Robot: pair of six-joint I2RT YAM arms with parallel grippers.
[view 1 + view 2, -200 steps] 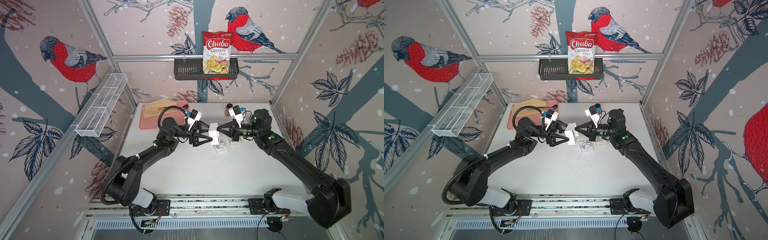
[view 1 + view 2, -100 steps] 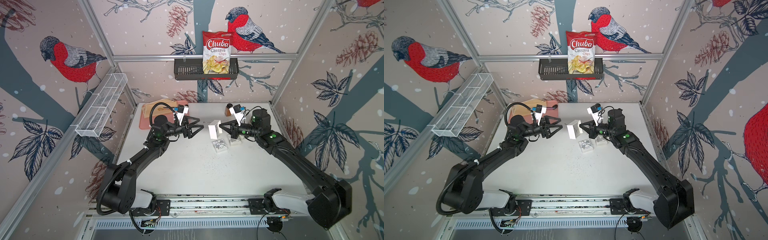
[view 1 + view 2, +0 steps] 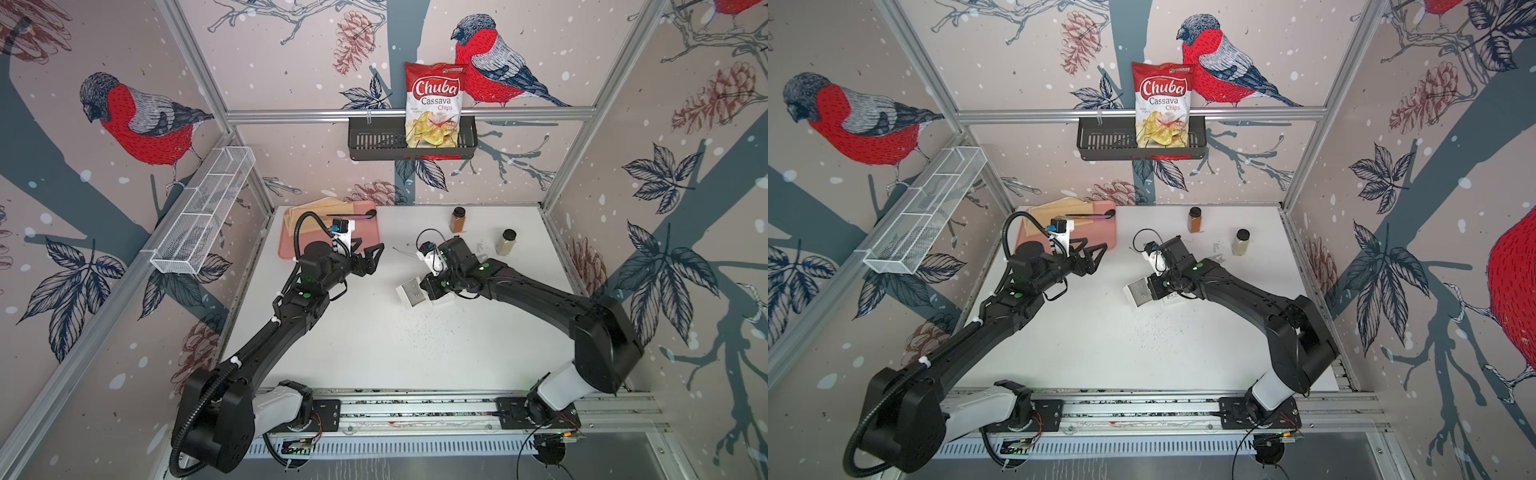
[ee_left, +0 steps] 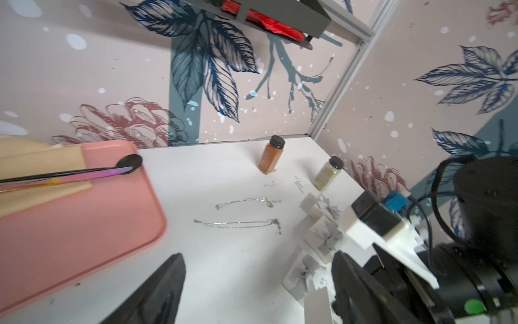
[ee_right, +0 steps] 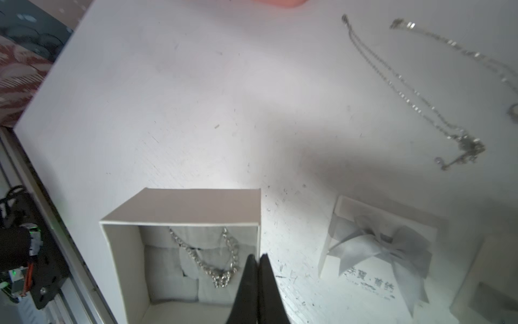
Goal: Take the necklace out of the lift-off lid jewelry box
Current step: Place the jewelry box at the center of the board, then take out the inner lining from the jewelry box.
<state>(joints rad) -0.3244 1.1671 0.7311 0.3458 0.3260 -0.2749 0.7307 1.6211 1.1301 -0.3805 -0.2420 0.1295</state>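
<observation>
right jaws: clenched on box (image 5: 179, 207) wall, box tipped | left jaws: wide, empty, at 10 o'clock from box | necklace (image 5: 218, 275): inside box | risk: thin wall may slip; box drops; chain spills

My left pincer (image 3: 371, 256) backs away from the jewelry box (image 3: 410, 293) toward the pink tray (image 3: 368, 228), jaws spread. My right pincer (image 5: 258, 261), pinching the box's wall, lowers it close to the table (image 3: 374, 353), opening upward.
</observation>
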